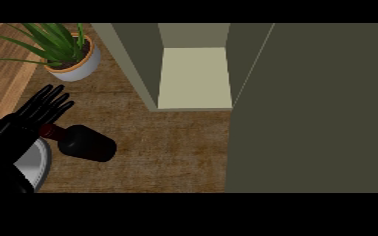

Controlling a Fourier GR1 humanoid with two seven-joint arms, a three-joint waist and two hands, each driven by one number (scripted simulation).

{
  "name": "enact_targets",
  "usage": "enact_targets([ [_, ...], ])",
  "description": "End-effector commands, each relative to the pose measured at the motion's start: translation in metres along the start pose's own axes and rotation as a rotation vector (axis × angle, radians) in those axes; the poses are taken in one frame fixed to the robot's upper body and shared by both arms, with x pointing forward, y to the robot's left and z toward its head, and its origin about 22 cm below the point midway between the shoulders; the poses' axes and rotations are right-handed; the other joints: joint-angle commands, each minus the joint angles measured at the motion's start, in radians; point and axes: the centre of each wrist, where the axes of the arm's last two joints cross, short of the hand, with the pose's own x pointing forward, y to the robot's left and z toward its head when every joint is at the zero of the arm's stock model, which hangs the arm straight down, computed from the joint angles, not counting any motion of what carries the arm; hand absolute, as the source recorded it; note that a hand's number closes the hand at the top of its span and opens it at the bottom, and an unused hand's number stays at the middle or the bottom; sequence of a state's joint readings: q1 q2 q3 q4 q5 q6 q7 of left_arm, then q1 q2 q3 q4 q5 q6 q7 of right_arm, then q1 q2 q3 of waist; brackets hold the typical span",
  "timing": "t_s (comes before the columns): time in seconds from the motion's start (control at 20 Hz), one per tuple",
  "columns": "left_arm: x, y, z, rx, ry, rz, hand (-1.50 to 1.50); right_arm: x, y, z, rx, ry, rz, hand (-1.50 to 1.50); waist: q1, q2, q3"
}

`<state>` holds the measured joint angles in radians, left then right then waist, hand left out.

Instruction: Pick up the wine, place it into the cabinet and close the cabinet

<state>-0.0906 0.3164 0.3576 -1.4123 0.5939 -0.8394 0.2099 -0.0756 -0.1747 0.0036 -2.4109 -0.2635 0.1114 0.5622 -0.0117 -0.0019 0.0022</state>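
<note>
From the head view, the left hand (37, 112) comes in at the lower left edge. Its fingers (52, 100) are stretched straight and slightly fanned, pointing up the picture, and none of them is visibly curled round anything. The wine bottle (87, 144) sits on the brown surface (170, 150) just beside that hand, dark-bodied, with its reddish neck (50, 130) showing in front of the palm. The neck looks to be touching the hand. Whether the thumb has hooked it is hidden, and the steep angle does not show whether the bottle stands or leans.

The cabinet (193, 77) is well apart from the bottle, up and to the right. It is open and its pale shelf is bare, with the door (303, 110) swung wide across the right side. A potted plant (68, 55) stands near the cabinet's left wall. The right hand shows nowhere.

The main risk appears to be the contact itself. Straight fingers pressing a slim neck could tip the bottle or push it away instead of capturing it. If it is taken by the neck alone, the heavy body may swing. The opening is narrow, so the bottle could clip the left wall or brush the plant on the way in.
</note>
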Motion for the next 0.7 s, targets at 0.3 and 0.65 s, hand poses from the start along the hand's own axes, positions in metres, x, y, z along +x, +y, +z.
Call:
enact_targets([
  [0.3,-0.037,0.023,0.008,-0.023,0.039,0.022,-1.5,0.035,0.016,0.027,0.02,-0.075,-0.035,-1.5,-0.002,0.001,-0.004],
  [0.65,-0.052,0.017,-0.013,-0.044,0.027,0.035,-1.5,0.021,0.017,0.014,0.023,-0.078,-0.045,-1.5,0.005,0.002,-0.003],
])
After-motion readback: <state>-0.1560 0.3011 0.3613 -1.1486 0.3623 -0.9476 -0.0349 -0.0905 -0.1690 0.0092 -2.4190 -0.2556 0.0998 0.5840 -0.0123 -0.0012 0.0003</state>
